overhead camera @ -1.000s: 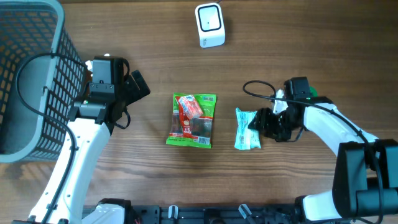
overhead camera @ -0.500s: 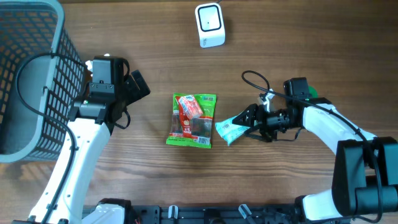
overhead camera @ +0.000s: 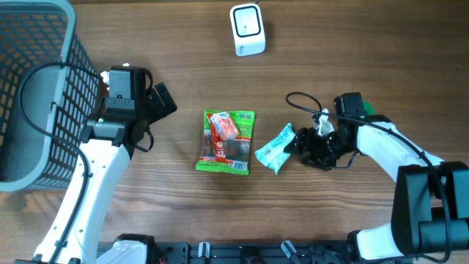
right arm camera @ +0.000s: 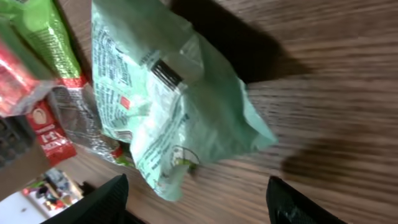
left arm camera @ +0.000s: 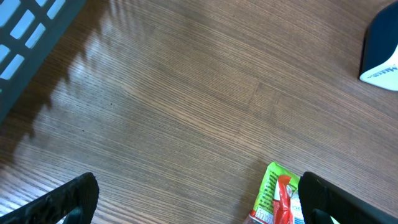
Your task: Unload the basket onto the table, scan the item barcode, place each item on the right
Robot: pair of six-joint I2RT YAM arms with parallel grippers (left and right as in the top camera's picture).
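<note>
Loosely spread, jaws of right gripper (overhead camera: 295,147) flanking pale green plastic packet (overhead camera: 274,150) on wooden table (overhead camera: 366,59); left gripper (overhead camera: 163,100) released too.

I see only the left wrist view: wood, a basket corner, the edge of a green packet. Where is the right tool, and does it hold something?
Observer: The right tool is open; a pale green packet lies on the table just ahead of it, not gripped.
Operator: Which face of it is up?
Observer: A printed face with small text; I cannot make out a barcode.
Operator: And the scanner?
Observer: The white scanner stands at the table's far edge, beyond the red-and-green packet.
</note>
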